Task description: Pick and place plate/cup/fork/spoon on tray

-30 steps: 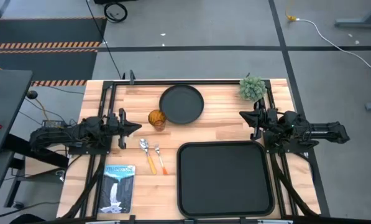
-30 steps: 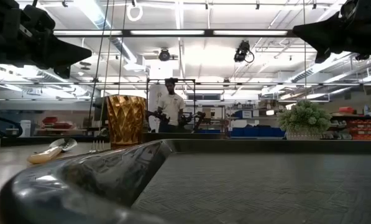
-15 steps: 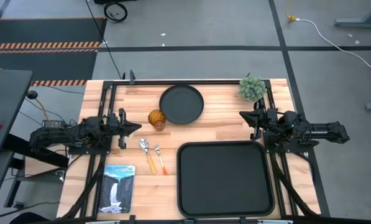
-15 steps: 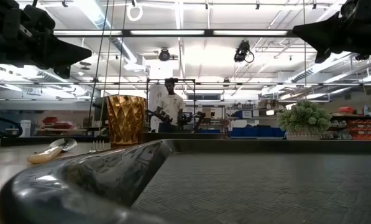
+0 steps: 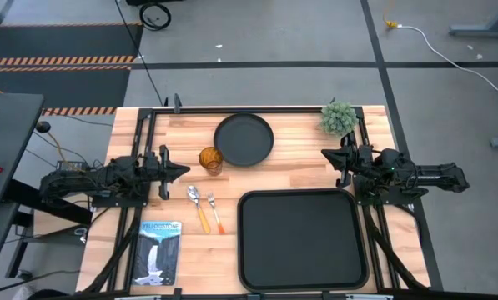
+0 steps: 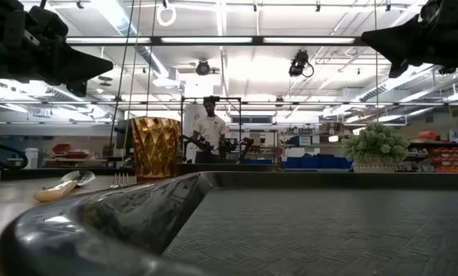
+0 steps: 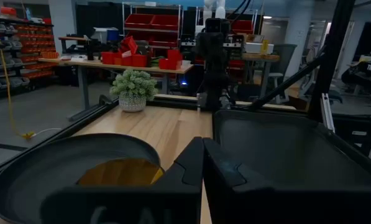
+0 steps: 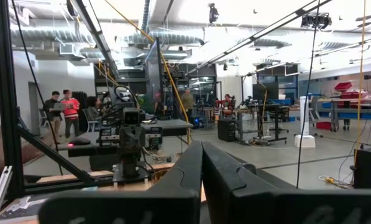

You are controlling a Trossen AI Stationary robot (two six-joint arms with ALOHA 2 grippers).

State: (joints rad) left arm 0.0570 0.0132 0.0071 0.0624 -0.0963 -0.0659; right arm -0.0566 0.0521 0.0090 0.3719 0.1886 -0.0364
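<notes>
A wooden worktop [image 5: 299, 171] seen from above, with two dark robot arms resting at its left and right edges. None of the task looks done: the tray [image 5: 303, 239] lies bare at the near right of the worktop, with nothing on it.

The plate [image 5: 243, 139] sits at the far middle, well apart from the tray. The cup [image 5: 211, 159] stands upright just beside the plate, on its left. The spoon [image 5: 198, 207] and the fork [image 5: 213, 212] lie side by side nearer the front, left of the tray, the spoon farther from it. All four things are left to move.

The left gripper [image 5: 182, 171] hovers near the cup, pointing toward the middle of the worktop. Its wrist view shows its jaws clenched together with nothing between them. The right gripper [image 5: 327, 155] hangs by the far right corner of the tray, pointing inward. Its jaws also meet, holding nothing.

Also on the worktop: a small potted plant [image 5: 338, 117] at the far right corner and a book [image 5: 158, 252] at the near left. A person [image 6: 210, 127] stands in the room behind.
</notes>
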